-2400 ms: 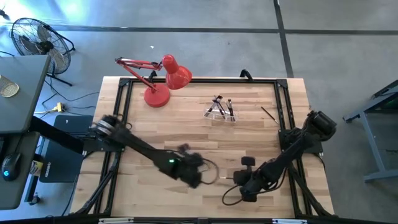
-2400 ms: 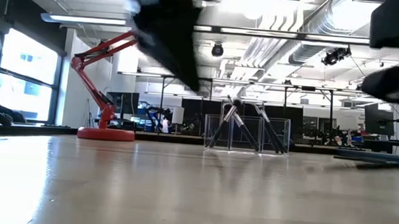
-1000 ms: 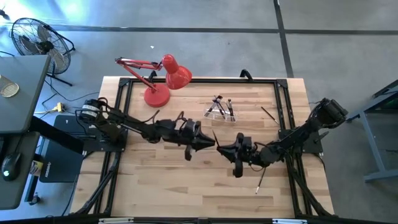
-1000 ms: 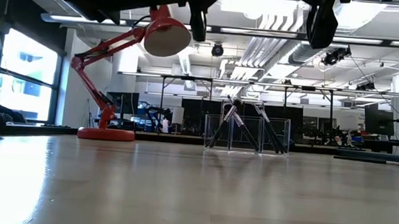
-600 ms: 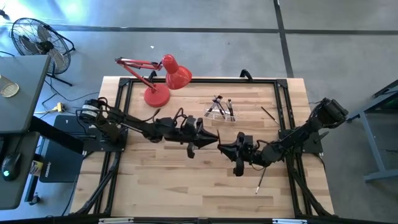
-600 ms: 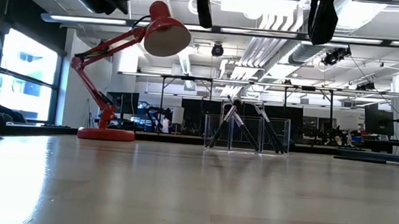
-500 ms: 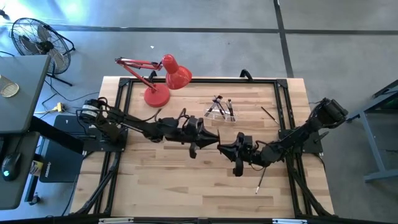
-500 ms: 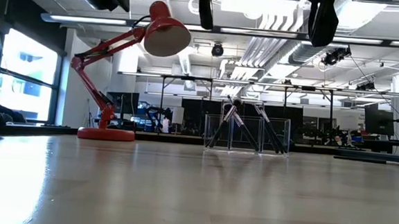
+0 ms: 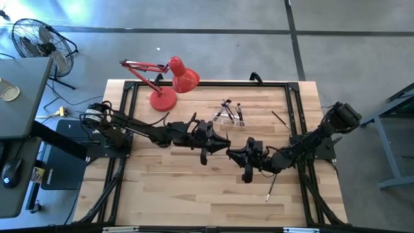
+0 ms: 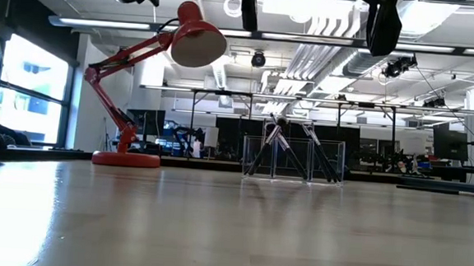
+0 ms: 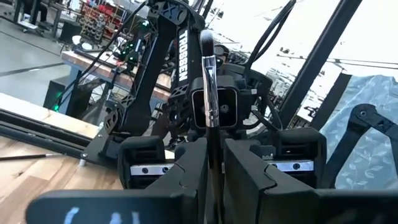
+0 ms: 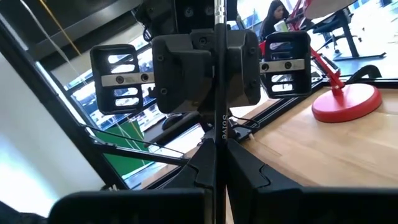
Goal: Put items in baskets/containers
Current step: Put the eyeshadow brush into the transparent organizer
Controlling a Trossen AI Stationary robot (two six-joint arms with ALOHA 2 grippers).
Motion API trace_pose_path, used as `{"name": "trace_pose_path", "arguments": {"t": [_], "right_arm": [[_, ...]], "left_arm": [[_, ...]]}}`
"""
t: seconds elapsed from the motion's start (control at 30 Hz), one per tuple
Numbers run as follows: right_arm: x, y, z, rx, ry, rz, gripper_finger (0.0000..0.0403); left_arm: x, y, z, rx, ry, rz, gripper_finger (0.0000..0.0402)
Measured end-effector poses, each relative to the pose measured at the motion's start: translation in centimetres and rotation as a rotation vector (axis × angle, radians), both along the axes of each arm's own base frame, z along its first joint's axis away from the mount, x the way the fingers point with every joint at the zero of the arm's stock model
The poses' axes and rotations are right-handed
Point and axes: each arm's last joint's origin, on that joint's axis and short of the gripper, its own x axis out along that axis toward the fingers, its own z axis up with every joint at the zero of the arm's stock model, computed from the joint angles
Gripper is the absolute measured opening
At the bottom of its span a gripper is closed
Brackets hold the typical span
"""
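Your two hands meet nose to nose above the middle of the surface [image 9: 168, 188], both raised clear of the wood. The left hand [image 9: 223, 147] reaches in from the left side and is clenched on a thin brush [image 11: 209, 93], which stands up between its fingers [image 11: 186, 171] in the left wrist view, silver ferrule showing. The right hand [image 9: 231, 154] comes in from the right edge, and its fingers [image 12: 245, 165] are pinched tight on the same sort of slim shaft [image 12: 219, 74] running straight up the right wrist view — whether that is the very brush your left hand grips, you cannot tell from here. The clear holder [image 9: 229, 116] stands toward the far side of the surface, between the hands and the back rail, with several brushes already leaning inside it. One loose brush [image 9: 280, 118] lies near the right rail, well apart from the holder, and another [image 9: 270, 188] lies below the right arm — near the front right. The red desk lamp [image 9: 169, 84] stands at the far left corner.
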Motion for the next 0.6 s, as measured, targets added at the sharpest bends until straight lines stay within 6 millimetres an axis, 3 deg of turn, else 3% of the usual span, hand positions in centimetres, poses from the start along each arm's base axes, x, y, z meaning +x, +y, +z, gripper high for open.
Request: {"name": "trace_pose_path", "arguments": {"t": [0.6], "right_arm": [[0.45, -0.76, -0.2, 0.024, 0.006, -0.004, 0.001]], "left_arm": [[0.01, 0.22, 0.04, -0.014, -0.003, 0.071, 0.0051]]}}
